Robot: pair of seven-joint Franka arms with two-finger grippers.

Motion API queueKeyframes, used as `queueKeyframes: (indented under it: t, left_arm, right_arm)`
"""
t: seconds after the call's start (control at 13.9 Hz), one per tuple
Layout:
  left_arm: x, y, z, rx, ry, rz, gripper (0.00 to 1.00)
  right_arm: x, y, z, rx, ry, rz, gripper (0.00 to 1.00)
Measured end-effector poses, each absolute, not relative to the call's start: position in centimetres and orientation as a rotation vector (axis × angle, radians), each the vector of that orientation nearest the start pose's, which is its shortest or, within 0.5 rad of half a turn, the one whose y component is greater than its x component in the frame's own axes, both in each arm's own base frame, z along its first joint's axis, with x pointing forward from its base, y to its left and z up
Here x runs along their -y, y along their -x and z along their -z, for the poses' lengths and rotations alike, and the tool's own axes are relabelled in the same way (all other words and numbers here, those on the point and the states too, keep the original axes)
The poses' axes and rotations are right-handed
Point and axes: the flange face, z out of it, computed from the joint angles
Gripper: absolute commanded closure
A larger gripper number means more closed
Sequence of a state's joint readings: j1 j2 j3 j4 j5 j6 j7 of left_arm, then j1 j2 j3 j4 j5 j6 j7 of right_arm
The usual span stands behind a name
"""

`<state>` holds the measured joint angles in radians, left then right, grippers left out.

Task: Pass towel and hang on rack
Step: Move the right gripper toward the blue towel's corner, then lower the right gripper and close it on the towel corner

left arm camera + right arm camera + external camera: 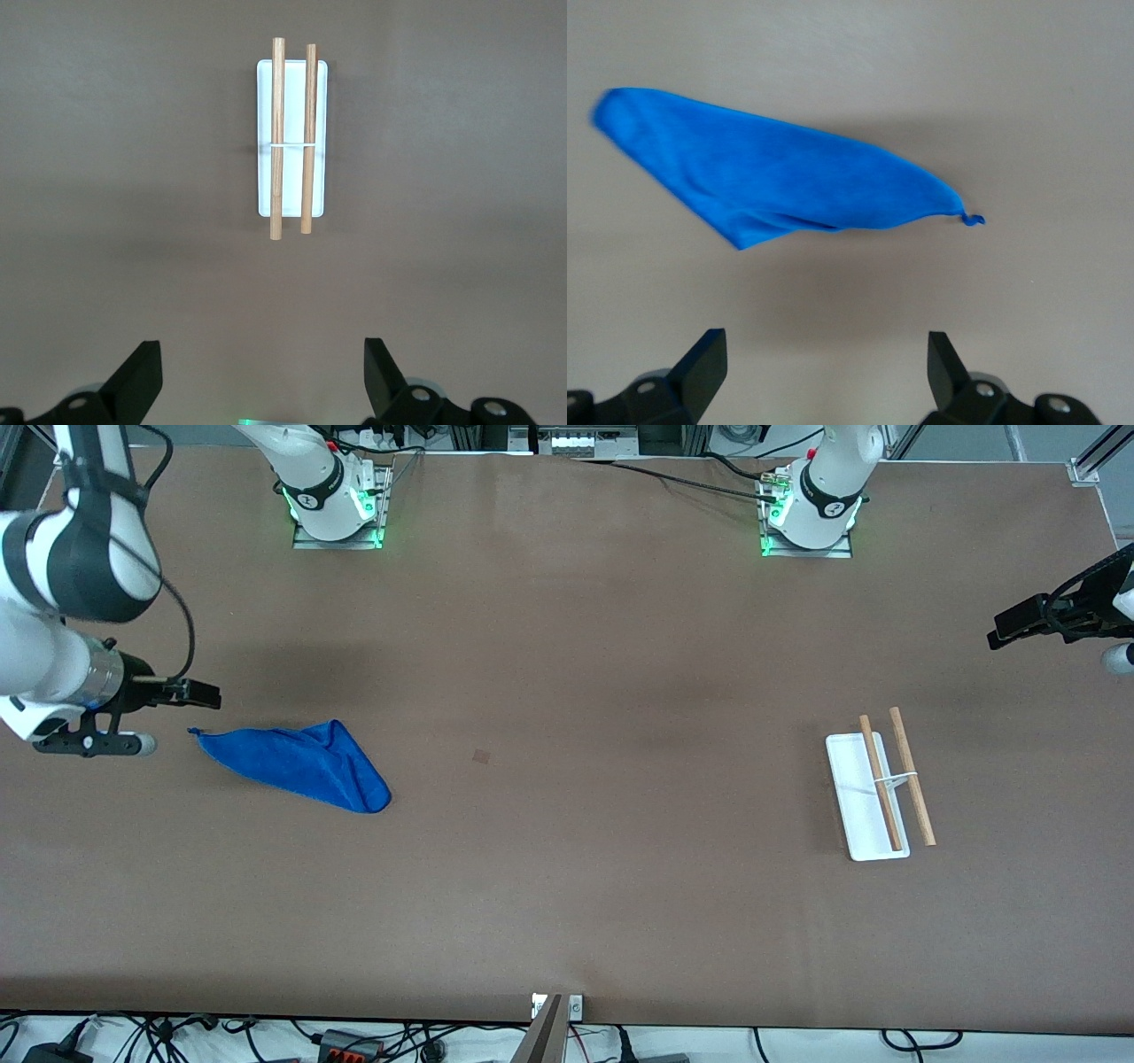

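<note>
The blue towel lies crumpled flat on the brown table toward the right arm's end, its tiny loop pointing at my right gripper. That gripper hovers over bare table just off the loop corner, open and holding nothing. In the right wrist view the towel spreads ahead of the open right gripper. The rack, a white tray with two wooden rods, stands toward the left arm's end. My left gripper waits open over the table edge there. The left wrist view shows the rack ahead of the empty left gripper.
Both arm bases stand along the table edge farthest from the front camera. A small dark mark sits mid-table between towel and rack. A metal bracket and cables line the table edge nearest the front camera.
</note>
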<state>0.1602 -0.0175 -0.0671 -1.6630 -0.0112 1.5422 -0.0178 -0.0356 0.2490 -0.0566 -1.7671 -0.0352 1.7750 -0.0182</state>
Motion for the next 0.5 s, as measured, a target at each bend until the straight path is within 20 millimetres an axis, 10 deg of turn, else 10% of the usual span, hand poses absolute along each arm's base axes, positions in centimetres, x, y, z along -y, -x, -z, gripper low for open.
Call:
queueKeyframes:
  t: [0.5]
  left_arm:
    - [-4.9, -54.2, -58.5, 0.175, 3.147, -0.172, 0.00]
  right_arm:
    - [16.8, -60.3, -27.3, 0.439, 2.980, -0.530, 0.00]
